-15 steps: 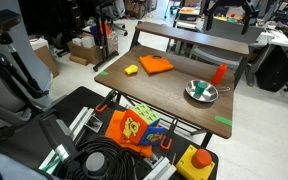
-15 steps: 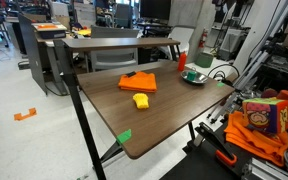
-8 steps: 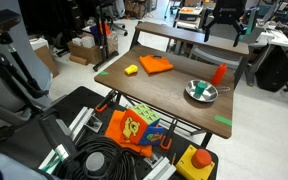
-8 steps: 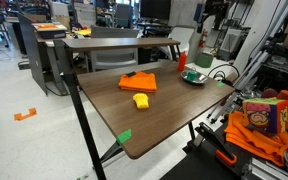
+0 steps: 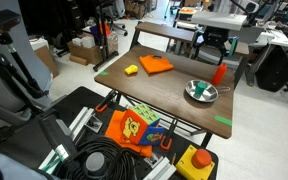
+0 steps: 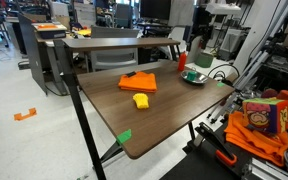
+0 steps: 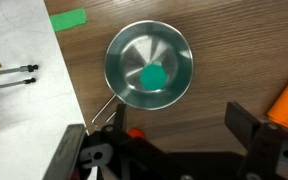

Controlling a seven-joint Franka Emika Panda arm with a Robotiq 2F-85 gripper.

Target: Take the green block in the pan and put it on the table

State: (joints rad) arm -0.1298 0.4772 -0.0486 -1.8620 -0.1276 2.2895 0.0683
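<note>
A green block [image 7: 153, 76] lies in the middle of a round metal pan [image 7: 149, 65] on the brown table [image 7: 214, 30]. The pan shows in both exterior views [image 5: 200, 92] [image 6: 193, 77], with the green block [image 5: 198, 88] [image 6: 190, 74] inside it. My gripper [image 7: 164, 140] is open and empty, with its fingers [image 7: 254, 125] spread wide. It hangs high above the table near the pan in both exterior views [image 5: 212, 45] [image 6: 198, 40]. In the wrist view the pan lies just beyond the fingertips.
A red bottle [image 5: 219, 74] [image 6: 182, 60] stands beside the pan. An orange cloth [image 5: 155, 65] [image 6: 139, 82] and a yellow block [image 5: 131, 69] [image 6: 141, 100] lie further along the table. Green tape [image 7: 69, 18] [image 5: 224, 121] marks the table edge. Cables and clutter lie below the table.
The arm has come down into the exterior views from above, and the gripper now hangs closer over the pan end of the table. Nothing on the table has moved.
</note>
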